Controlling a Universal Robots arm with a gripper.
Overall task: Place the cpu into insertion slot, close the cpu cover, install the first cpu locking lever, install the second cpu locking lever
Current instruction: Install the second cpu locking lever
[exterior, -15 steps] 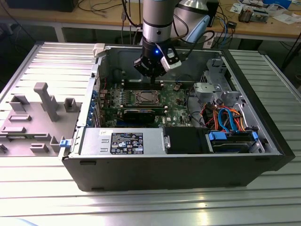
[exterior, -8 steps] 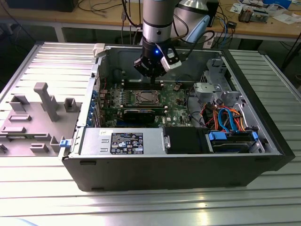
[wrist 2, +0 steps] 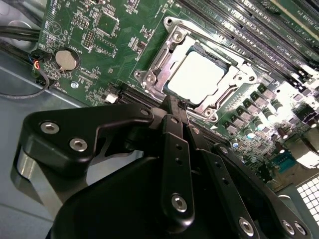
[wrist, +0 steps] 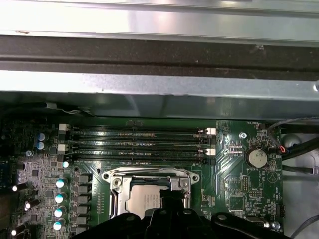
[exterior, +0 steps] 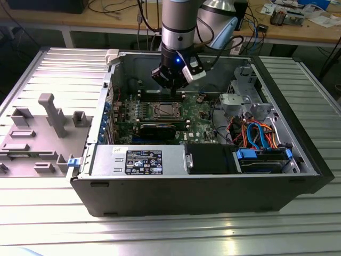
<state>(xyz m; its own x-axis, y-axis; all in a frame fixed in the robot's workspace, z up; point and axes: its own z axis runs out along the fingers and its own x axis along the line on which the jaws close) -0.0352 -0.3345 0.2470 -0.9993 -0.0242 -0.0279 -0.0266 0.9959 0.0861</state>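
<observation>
The cpu (wrist 2: 194,77) lies flat in the insertion slot (exterior: 166,111) of the green motherboard, its silver top bright under the light. The cpu cover (wrist 2: 160,60) is down over it, and its silver frame rings the chip in both wrist views, where cpu (wrist: 142,201) and cpu cover (wrist: 149,175) show again. My gripper (wrist 2: 172,100) hangs just above the socket's edge with its black fingers pressed together and nothing between them. In the exterior view the gripper (exterior: 172,89) is inside the open computer case, above the back of the socket.
Memory slots (wrist: 139,142) run beside the socket, and a coin battery (wrist: 257,158) sits on the board's far side. A long black expansion card (exterior: 157,129), the power supply (exterior: 138,160), coloured cables (exterior: 256,133) and case walls crowd around. A grey fixture (exterior: 42,128) stands at the exterior view's left.
</observation>
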